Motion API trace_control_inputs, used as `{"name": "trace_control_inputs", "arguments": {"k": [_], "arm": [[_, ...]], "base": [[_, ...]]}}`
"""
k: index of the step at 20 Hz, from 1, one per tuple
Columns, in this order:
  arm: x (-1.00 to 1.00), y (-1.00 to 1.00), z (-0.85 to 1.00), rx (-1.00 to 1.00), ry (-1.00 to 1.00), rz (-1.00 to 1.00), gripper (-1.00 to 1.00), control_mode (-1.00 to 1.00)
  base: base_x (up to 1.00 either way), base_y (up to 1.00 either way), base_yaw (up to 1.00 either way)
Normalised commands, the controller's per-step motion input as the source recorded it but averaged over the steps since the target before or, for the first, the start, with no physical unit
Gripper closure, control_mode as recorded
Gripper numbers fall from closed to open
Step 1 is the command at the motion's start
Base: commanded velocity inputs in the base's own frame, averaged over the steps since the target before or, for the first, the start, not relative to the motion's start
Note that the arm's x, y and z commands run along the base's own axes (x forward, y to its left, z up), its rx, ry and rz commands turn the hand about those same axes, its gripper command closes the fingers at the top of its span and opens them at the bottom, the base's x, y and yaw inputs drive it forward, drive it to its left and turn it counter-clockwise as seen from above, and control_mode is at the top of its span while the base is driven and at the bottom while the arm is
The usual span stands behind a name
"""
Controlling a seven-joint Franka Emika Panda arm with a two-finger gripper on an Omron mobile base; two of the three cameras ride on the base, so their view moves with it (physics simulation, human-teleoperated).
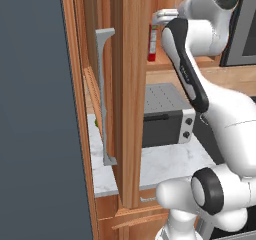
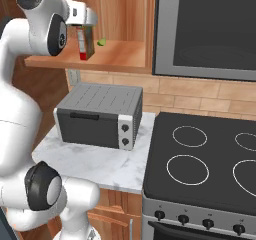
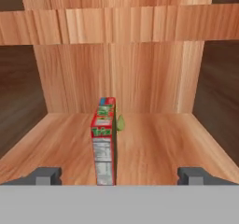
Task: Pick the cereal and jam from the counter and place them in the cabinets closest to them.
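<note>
Shelf [image 3: 154,143] open both sides; cereal [image 3: 104,139] centred.

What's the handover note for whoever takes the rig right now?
Gripper: open, fingers spread wide either side of the cereal, not touching it.
Cereal: standing upright on the bottom shelf of the open cabinet, above the toaster oven. Something small and green sits just behind it.
Done: cereal appears placed and released.
Left: back the arm out, then pick the jam and shelve it in its nearest cabinet. Jam's position can't be told from these views.
</note>
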Motion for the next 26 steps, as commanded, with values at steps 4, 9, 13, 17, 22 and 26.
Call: {"name": "trace_control_inputs", "arguments": {"k": [4, 9, 13, 17, 22, 26], "arm": [[-1.00, -0.26, -0.41, 0.00, -0.05, 0.03, -1.00, -1.00], [-1.00, -0.22, -0.37, -0.03, 0.00, 0.03, -1.00, -1.00], [-0.93, -0.11, -0.43, -0.08, 0.02, 0.03, -1.00, -1.00], [-0.83, -0.06, -0.35, -0.10, 0.07, 0.03, -1.00, -1.00], [-0.70, 0.00, -0.44, -0.14, 0.10, 0.05, -1.00, -1.00], [-0.45, -0.03, -0.62, -0.08, 0.10, 0.09, -1.00, -1.00]], "base": [[0.00, 0.00, 0.00], [0.00, 0.00, 0.00], [0.00, 0.00, 0.00], [0.00, 0.00, 0.00], [0.00, 0.00, 0.00], [0.00, 0.00, 0.00]]}}
